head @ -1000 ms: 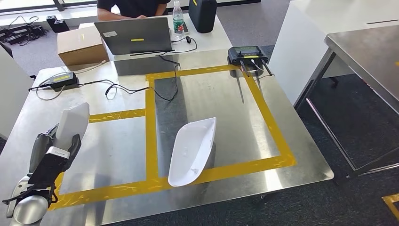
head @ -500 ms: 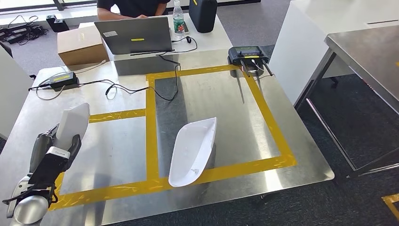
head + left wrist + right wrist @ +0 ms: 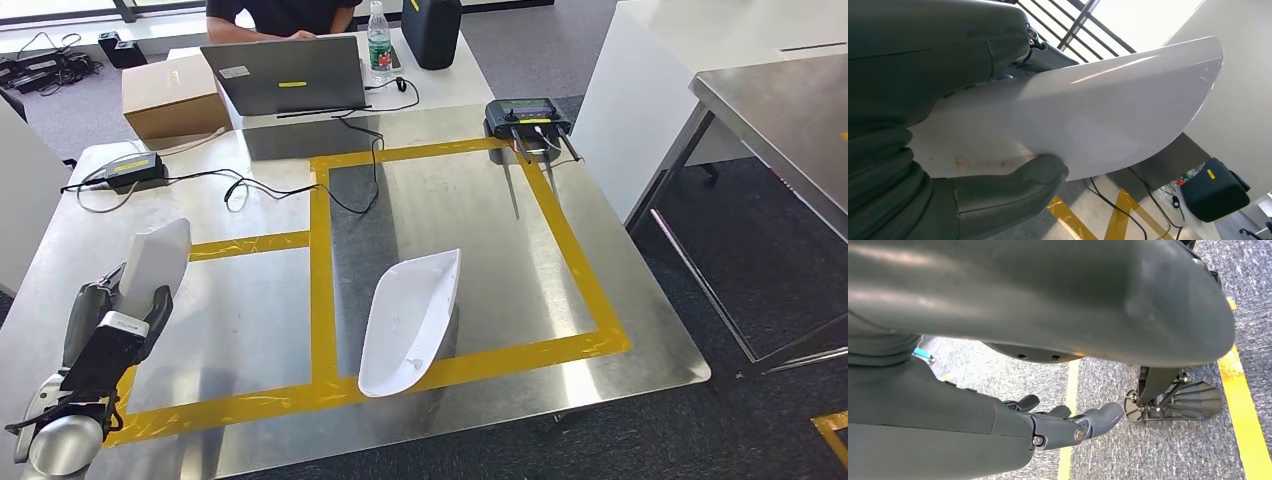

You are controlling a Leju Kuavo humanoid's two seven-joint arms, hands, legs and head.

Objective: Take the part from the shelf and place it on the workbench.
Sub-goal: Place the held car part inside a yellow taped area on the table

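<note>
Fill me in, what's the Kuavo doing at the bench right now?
The left hand grips a white shell-shaped part above the near left corner of the steel workbench, not yet set down. A second white part already lies on the bench, across the near edge of the yellow tape rectangle. The right hand hangs over the carpeted floor, holding nothing, fingers loosely spread. A person sits behind a laptop at the far side.
</note>
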